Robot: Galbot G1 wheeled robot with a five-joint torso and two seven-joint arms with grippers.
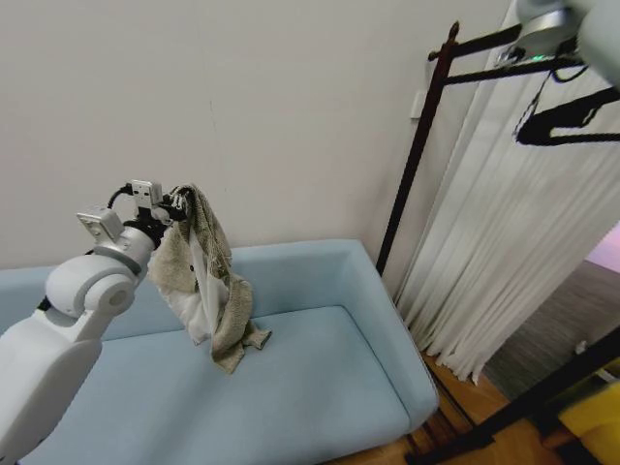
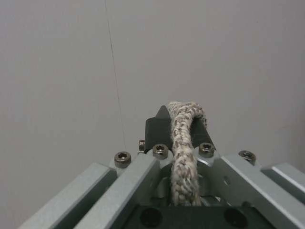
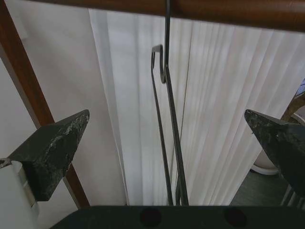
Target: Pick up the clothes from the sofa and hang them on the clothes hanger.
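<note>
**A:** Nearest first. What was the left gripper [image 1: 172, 207] doing?

**B:** It sat at about nine o'clock in the head view, raised above the sofa [image 1: 310, 387]. Its pads were clenched on a rope-like fold of the knitted garment [image 1: 215, 281]. The wrist view showed that fold pinched right between them.

**A:** And the rest of the garment?

**B:** It hung loose below the gripper toward six o'clock. The lower end was down by the seat cushion, and I could not tell whether it touched.

**A:** Farther off?

**B:** The clothes rack [image 1: 417, 145] stood at about two o'clock, beyond the sofa's end and in front of the curtain [image 1: 504, 242]. The right gripper [image 3: 167, 114] was up at one o'clock under the rail [image 3: 214, 9]. Its fingers were spread wide, with the hook of the hanger [image 1: 567, 118] between them and gripped by neither.

**A:** So where was the risk?

**B:** I would name three things:
- The hold was on one narrow fold, so a quick swing toward two o'clock could let the knit slide out.
- The trailing end could drag on the cushion or snag the rack's upright.
- The hanger was unheld, so a nudge from the cloth could set it swinging or lift its hook off the rail
</note>
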